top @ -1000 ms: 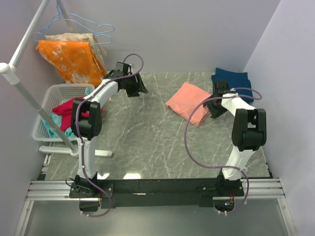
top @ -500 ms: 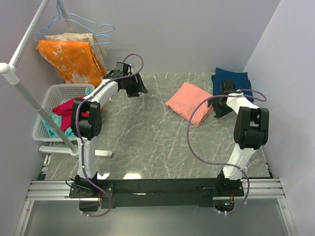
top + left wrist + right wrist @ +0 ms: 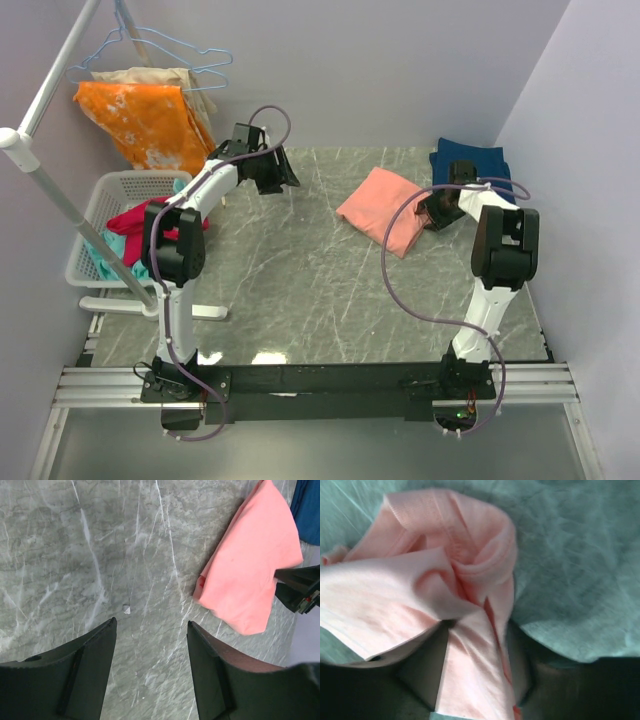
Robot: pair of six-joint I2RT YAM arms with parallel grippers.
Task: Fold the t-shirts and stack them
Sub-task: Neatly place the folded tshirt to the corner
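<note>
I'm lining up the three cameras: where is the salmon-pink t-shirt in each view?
Top external: salmon-pink t-shirt right of centre on the marble table.
Left wrist: t-shirt upper right.
Right wrist: t-shirt fills left and centre, close up.
Shared landmark: the marble table.

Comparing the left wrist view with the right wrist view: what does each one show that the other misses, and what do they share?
Left wrist only: the open left fingers over the bare marble table, most of the folded salmon-pink shirt, a strip of the navy shirt, and the right fingers at the pink shirt's edge. Right wrist only: a blurred close-up of that shirt's bunched folds and a stitched band, with cloth running between its own fingers; whether they grip it is unclear. Both: the salmon-pink shirt lying on the table.
</note>
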